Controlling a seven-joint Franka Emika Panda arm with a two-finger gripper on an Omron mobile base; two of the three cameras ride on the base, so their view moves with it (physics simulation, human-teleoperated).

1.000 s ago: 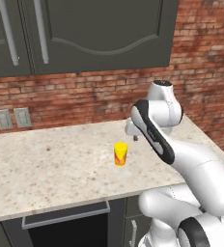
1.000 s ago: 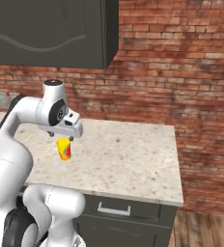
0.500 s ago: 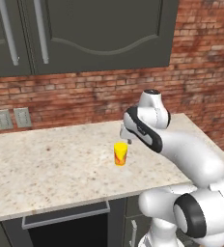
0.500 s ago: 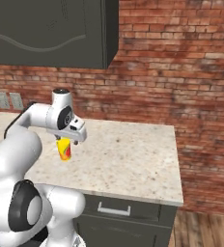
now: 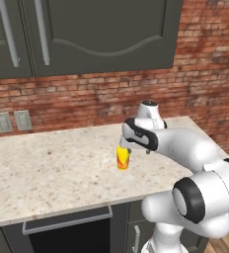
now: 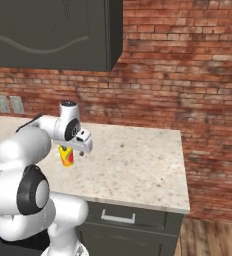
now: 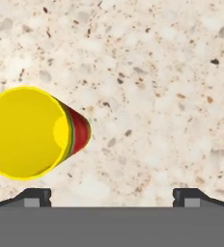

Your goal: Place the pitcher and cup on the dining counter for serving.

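The arm has swung down over the cup (image 5: 123,158), and the hand (image 7: 112,195) now hovers above it, jaws spread wide, empty; cup upright on the worktop (image 5: 52,173), grasp looks next.

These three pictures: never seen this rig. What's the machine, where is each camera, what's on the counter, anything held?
It is a rendered kitchen. The machine is a white jointed robot arm on a base that can drive. Two pictures come from cameras on that base, behind the arm to its left and right, looking forward over it. The third looks down from the arm's hand; the two dark tips at its bottom belong to the tool. On the beige speckled stone counter along the brick wall stands a small yellow cup with red-orange marks, upright. The tool is open above the counter and holds nothing; the cup sits off to one side of it.
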